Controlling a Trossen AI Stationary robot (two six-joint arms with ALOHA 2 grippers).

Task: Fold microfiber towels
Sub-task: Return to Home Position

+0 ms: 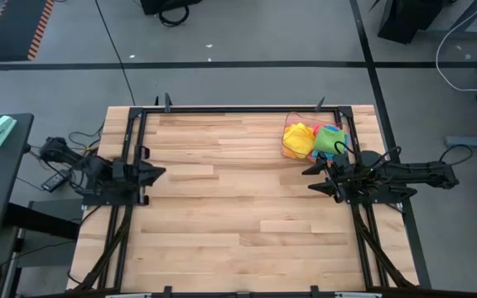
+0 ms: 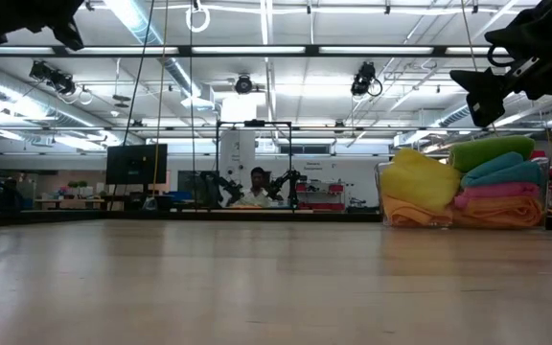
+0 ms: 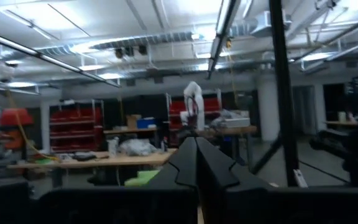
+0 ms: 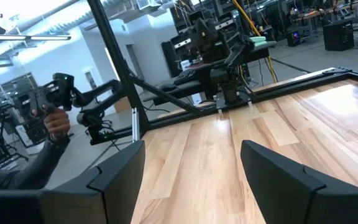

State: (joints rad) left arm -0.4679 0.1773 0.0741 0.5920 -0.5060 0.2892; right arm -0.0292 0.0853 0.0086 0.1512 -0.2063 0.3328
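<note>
The microfiber towels (image 1: 315,139) lie folded in a stack inside a clear plastic bin (image 1: 289,142) at the table's far right; yellow, green, blue, pink and orange show in the low view (image 2: 468,182). My left gripper (image 1: 161,172) is shut, drawn back at the table's left edge, its fingers pointing over the table and tilted up. My right gripper (image 1: 311,179) stands open at the right edge, just near of the bin, with nothing between its fingers (image 4: 191,171).
The wooden table top (image 1: 238,207) lies bare between the two arms. A black frame (image 1: 238,108) runs along the table's edges. In the right wrist view a person's hand (image 4: 55,121) holds a control handle beyond the left edge.
</note>
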